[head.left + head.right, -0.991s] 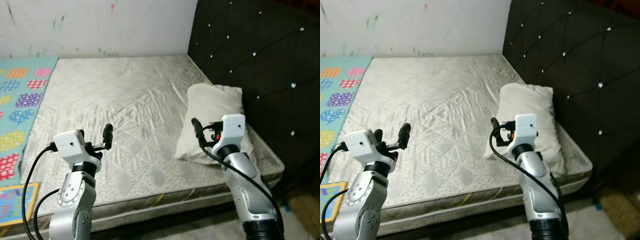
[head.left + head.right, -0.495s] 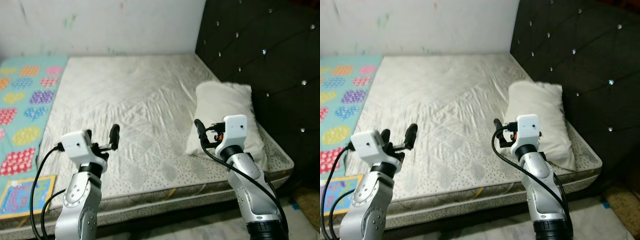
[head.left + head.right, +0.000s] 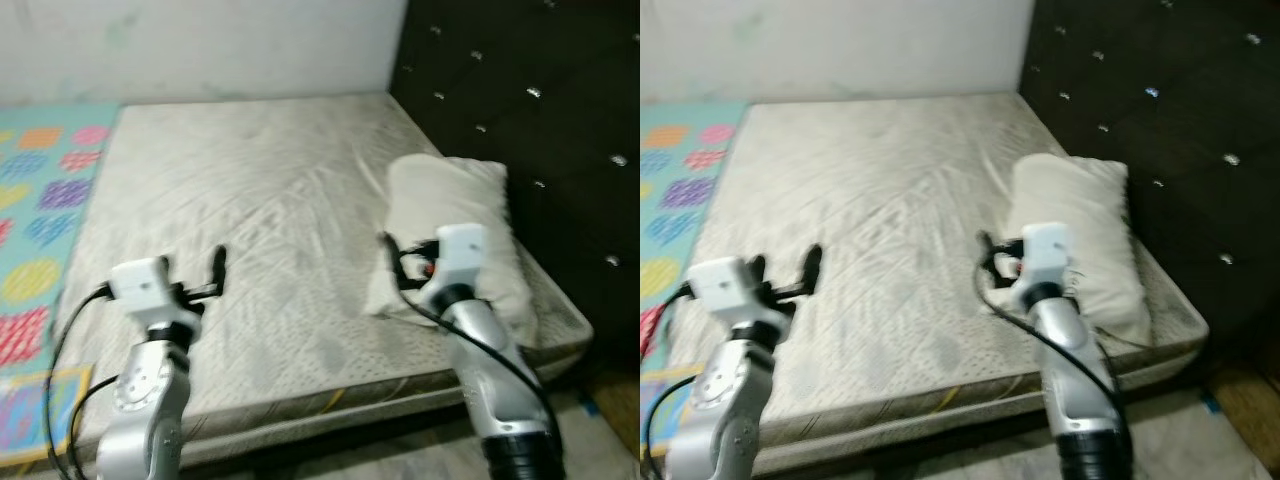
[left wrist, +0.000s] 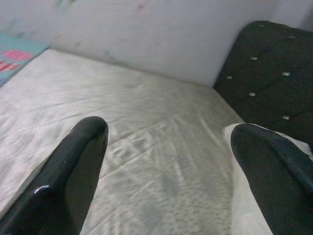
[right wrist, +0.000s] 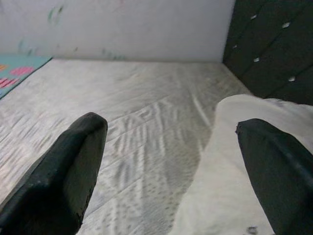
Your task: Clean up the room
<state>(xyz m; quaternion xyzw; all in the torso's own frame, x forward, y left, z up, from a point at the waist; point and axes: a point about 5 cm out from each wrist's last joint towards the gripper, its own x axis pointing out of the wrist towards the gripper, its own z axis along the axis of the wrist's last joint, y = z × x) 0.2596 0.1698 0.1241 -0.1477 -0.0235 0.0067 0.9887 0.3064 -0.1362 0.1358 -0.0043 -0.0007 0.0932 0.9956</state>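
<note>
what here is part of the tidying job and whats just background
Job:
- pillow, lying by the headboard end of the mattress
- right end effector, open, beside the pillow
- left end effector, open, over the mattress

Background:
- mattress
- black studded headboard
- colourful play mat
- wall

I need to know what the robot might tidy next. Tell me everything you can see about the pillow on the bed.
The pillow is one off-white, soft-looking cloth cushion, a little crumpled and without any pattern. It lies flat on the bare mattress at the robot's right, beside the dark tufted headboard, its long side running along it. The right gripper is held open near its inner edge, and nothing rests on top of it.
</note>
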